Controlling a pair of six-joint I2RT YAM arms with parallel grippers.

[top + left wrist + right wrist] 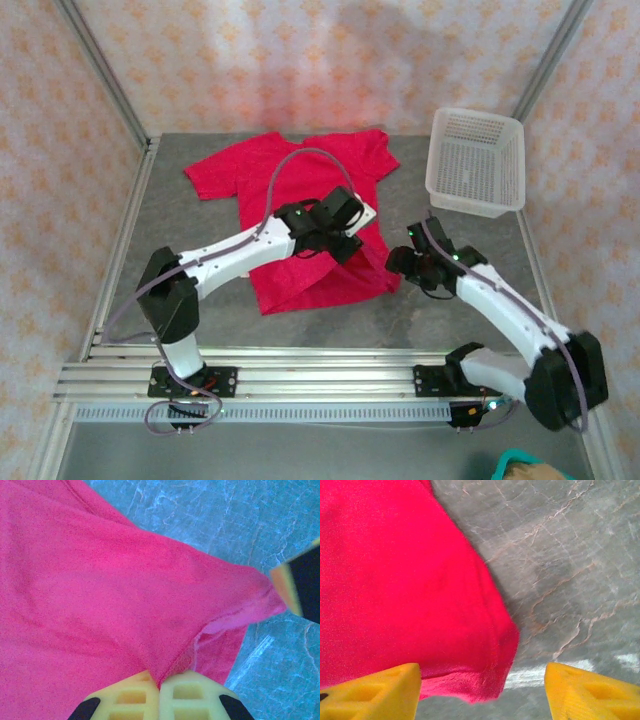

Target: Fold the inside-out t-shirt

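Outside the basket (470, 196), t-shirt (268, 176) (on table (400, 322))

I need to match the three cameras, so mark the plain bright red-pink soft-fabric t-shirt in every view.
Top external: the plain bright red-pink soft-fabric t-shirt lies spread across the middle of the table.
Left wrist: it covers the left and centre, bunching to a point at bottom centre.
Right wrist: it covers the left half.
Shared landmark: the grey marbled table top bordering its right side.
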